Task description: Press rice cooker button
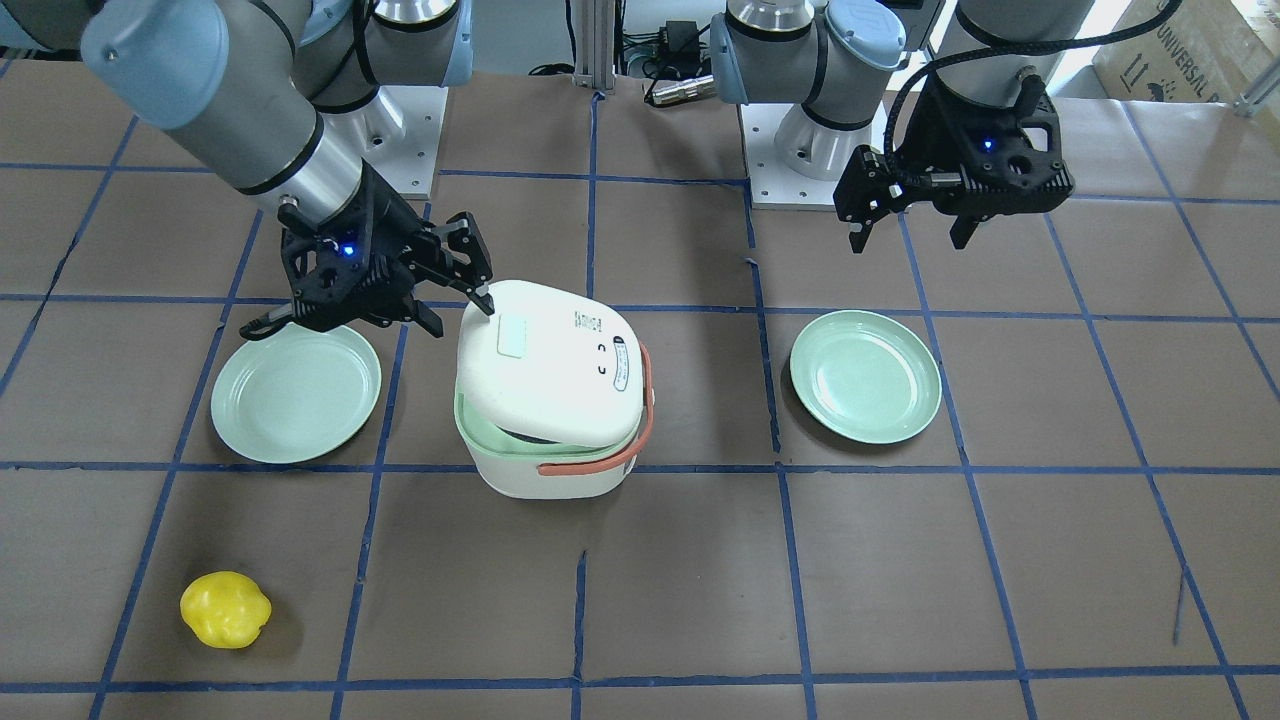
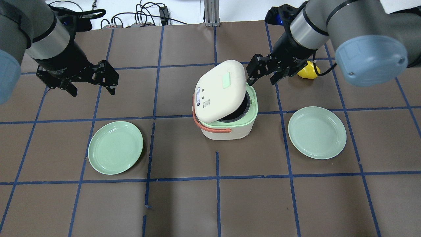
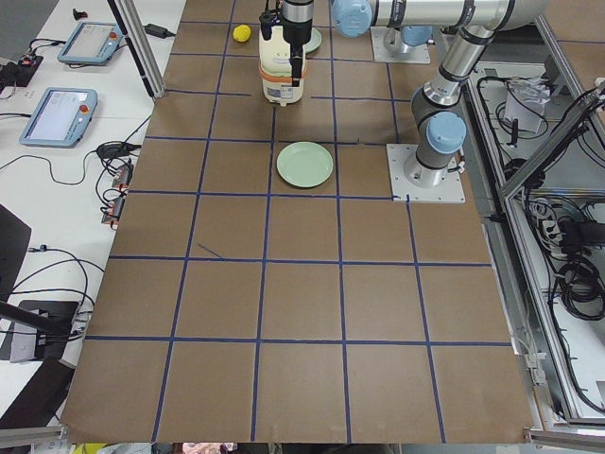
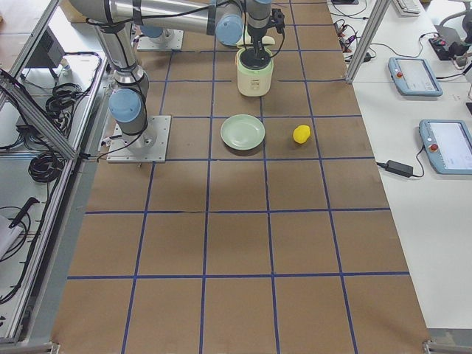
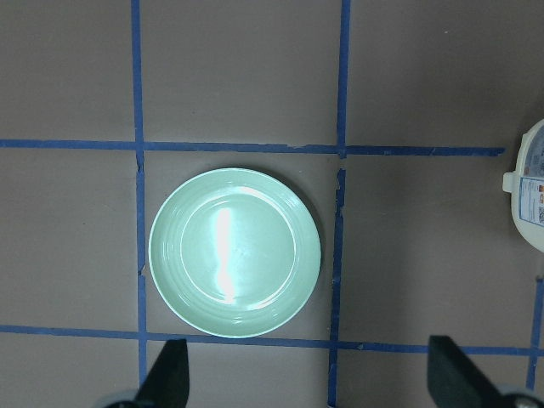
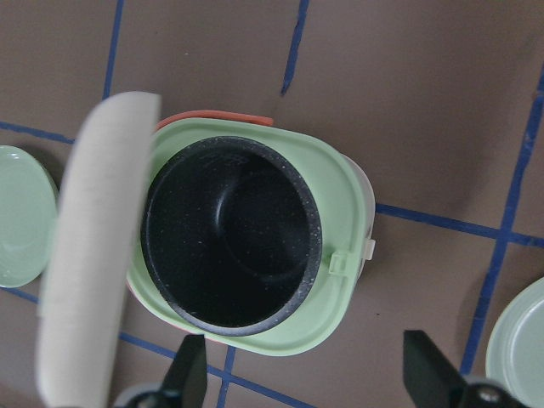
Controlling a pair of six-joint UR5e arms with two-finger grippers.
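Note:
The white rice cooker point(image 1: 545, 470) stands mid-table with its orange-pink strap handle point(image 1: 640, 440). Its lid point(image 1: 550, 360) is tilted up, showing the pale green rim point(image 2: 251, 110). The right wrist view looks down into the black inner pot point(image 6: 225, 246), with the raised lid point(image 6: 93, 246) at the left. My right gripper point(image 1: 458, 312) is open. One fingertip point(image 1: 485, 300) touches or nearly touches the lid's edge on the robot's side. It also shows in the overhead view point(image 2: 263, 80). My left gripper point(image 1: 910, 215) is open and empty, well away from the cooker, above a plate point(image 5: 234, 252).
Two pale green plates point(image 2: 115, 147) point(image 2: 317, 132) lie either side of the cooker. A yellow lemon-like thing point(image 1: 225, 608) lies on the far side of the table, partly hidden behind my right arm in the overhead view point(image 2: 307, 73). The brown table point(image 1: 900, 580) has a blue tape grid.

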